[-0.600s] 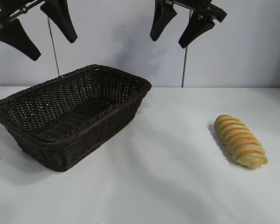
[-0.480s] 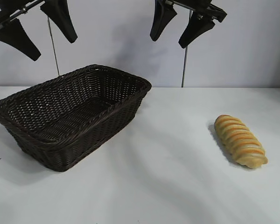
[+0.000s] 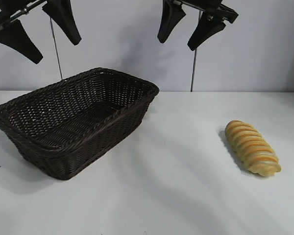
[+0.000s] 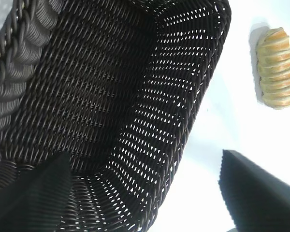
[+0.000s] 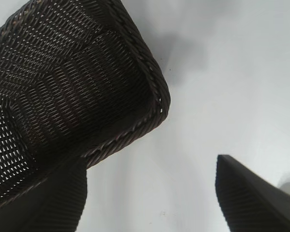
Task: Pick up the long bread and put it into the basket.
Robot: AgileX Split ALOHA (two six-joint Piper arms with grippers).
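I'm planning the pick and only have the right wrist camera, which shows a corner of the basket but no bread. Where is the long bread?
Observer: The long bread lies on the table, well to the right of the basket in the exterior view, touching nothing.
Operator: Is the right end effector near it?
Observer: No. The right end effector hangs open high above the table, over the gap between basket and bread in the exterior view.
Operator: And the left one?
Observer: The left end effector hangs open high above the basket.
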